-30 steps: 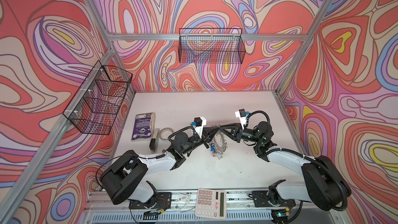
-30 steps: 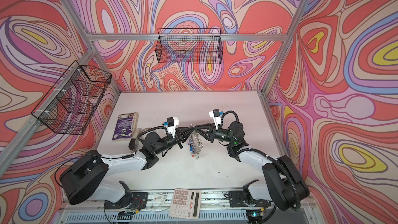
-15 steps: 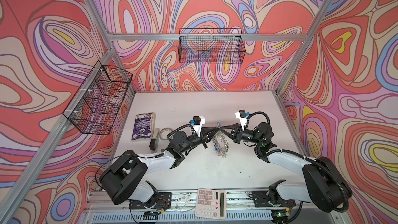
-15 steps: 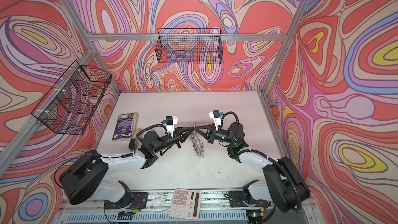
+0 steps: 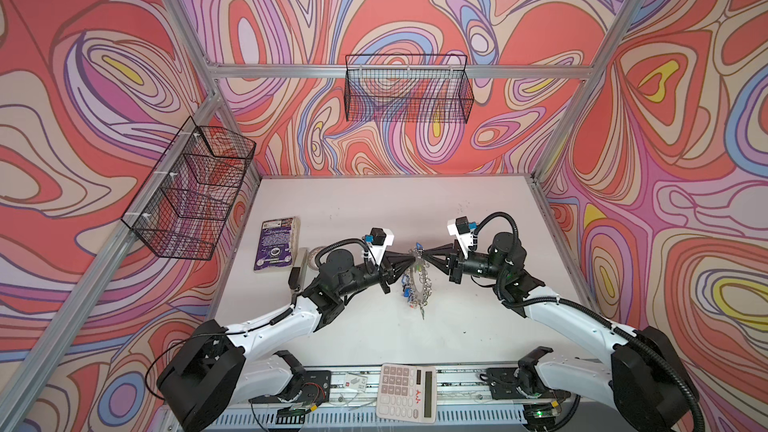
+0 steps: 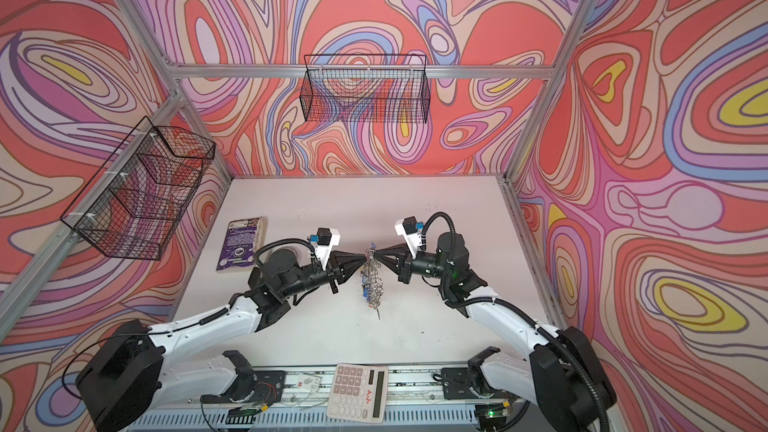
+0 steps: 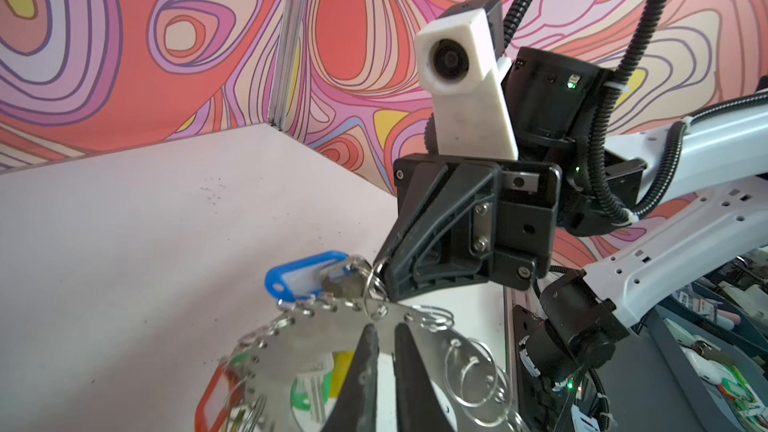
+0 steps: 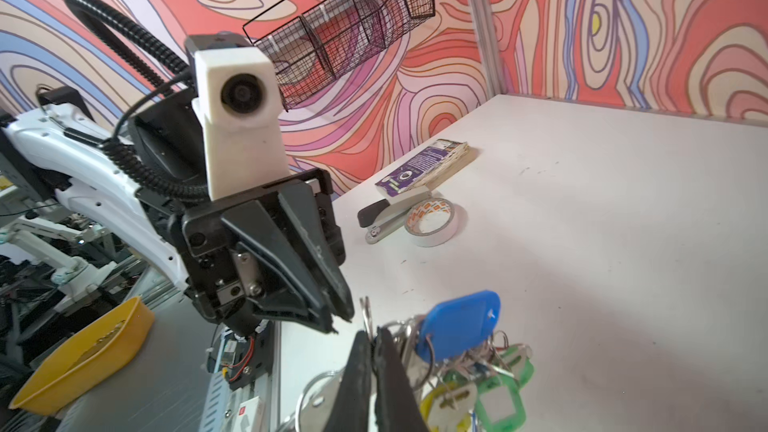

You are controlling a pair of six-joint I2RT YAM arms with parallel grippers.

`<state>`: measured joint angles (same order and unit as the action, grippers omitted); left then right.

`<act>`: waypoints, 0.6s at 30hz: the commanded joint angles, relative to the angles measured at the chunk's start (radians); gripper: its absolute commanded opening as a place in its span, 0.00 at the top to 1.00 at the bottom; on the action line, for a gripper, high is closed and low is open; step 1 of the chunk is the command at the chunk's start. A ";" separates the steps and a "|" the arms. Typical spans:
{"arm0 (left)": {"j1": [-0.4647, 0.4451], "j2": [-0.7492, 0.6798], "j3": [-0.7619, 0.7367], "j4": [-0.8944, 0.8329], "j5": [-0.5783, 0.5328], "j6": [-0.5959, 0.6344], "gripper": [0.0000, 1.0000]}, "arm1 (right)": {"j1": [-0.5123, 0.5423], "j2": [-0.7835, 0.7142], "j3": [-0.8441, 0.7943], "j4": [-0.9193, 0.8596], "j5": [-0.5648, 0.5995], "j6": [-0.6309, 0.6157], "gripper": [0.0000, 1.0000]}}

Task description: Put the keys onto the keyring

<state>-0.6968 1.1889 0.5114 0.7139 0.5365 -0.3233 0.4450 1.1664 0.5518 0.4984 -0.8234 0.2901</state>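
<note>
**Left claw** (image 7: 384, 328): jaws stand a narrow slit apart, tips over the rim of the keyring (image 7: 307, 336). I see nothing pinched between its fingers (image 7: 368, 363). Whether one grazes the disc, I cannot tell.

**Keyring:** mid-workspace between the two claws in both top views, disc tilted and apparently lifted off the table. Keys (image 8: 478, 388) with green, yellow and red tags dangle under its rim.

**Right claw** (image 7: 386, 280): jaws closed tight on the small split ring (image 7: 369, 288) of the blue-tagged key (image 7: 305, 278), right at the disc's edge. The ring looks threaded through a rim hole, but I am not certain.

**Risks (judgement):**
- The whole load seems to hang from one thin wire ring in a single pinch. If the wire slides in the pads, the disc drops and the hung keys tangle.
- With the left jaws loose, the disc can swing or twist.
- If the ring is only part-threaded, a tug from the right could spring it back off.

**Surface and room:**
- A wire basket (image 5: 191, 193) is mounted on the left wall.
- On the white table (image 5: 374, 209), well left of the work, lie a purple booklet (image 5: 276, 245), a stapler (image 8: 390, 209) and a tape roll (image 8: 432, 222).
- A calculator (image 5: 406, 392) sits on the front rail.
- A second basket (image 5: 409, 93) hangs on the back wall.
- The walls carry red, pink and lilac swirls. The tabletop is matte, with light scuffing.
</note>
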 commanded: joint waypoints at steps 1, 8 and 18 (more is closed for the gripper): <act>0.008 -0.038 0.043 -0.180 0.040 0.087 0.81 | 0.012 -0.022 0.032 -0.035 0.061 -0.126 1.00; 0.021 -0.101 0.179 -0.606 0.100 0.382 0.66 | 0.070 -0.019 0.041 -0.129 0.125 -0.277 1.00; 0.113 -0.017 0.427 -1.131 0.166 0.925 0.68 | 0.091 0.005 0.030 -0.144 0.135 -0.303 1.00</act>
<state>-0.5880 1.1213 0.9001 -0.1925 0.6502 0.3679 0.5262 1.1679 0.5594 0.3172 -0.6907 0.0238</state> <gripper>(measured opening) 0.317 0.047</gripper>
